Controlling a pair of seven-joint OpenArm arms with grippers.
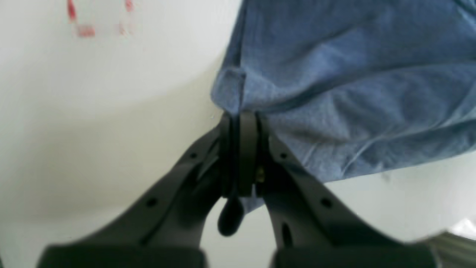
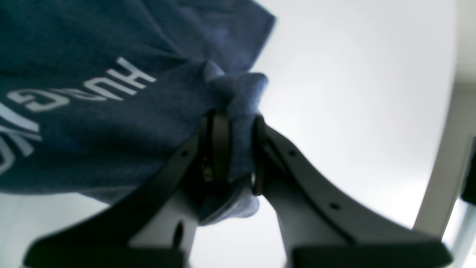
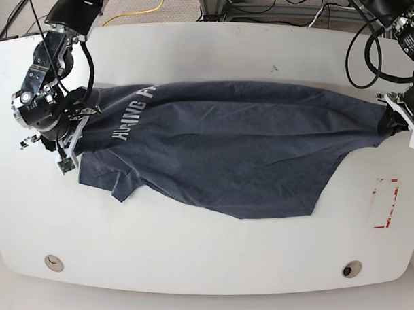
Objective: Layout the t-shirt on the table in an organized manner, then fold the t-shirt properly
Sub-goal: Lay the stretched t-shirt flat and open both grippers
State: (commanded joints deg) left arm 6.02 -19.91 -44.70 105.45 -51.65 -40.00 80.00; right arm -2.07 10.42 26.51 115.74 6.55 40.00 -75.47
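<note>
Two small round holes sit near the front edge of the large white smooth tabletop [image 3: 197, 264], one [image 3: 53, 262] toward the base view's left and one [image 3: 351, 268] toward its right. Just beyond the right-hand hole, a red rectangular tape mark [image 3: 386, 203] lies on the bare surface, close to the stretched end of the cloth but not touching it.

Across the middle, the dark navy-grey short-sleeved cotton t-shirt [image 3: 227, 154] is pulled out lengthwise between the two arms, its white block lettering [image 3: 134, 117] facing up near the base view's left and broken by wrinkles. A short sleeve [image 3: 116, 182] and a sagging hem droop toward the front edge, resting on the surface. Nothing lies on or against the fabric besides the arms.

At the base view's left, the right claw [image 2: 234, 149] is clamped on a bunched fold of the shirt beside the lettering. At the right, the left claw [image 1: 241, 149] is pinched together on a thin edge of the fabric.

Farther back, a small dark speck [image 3: 274, 67] marks the surface, and black cables [image 3: 366, 51] loop above the far right corner.
</note>
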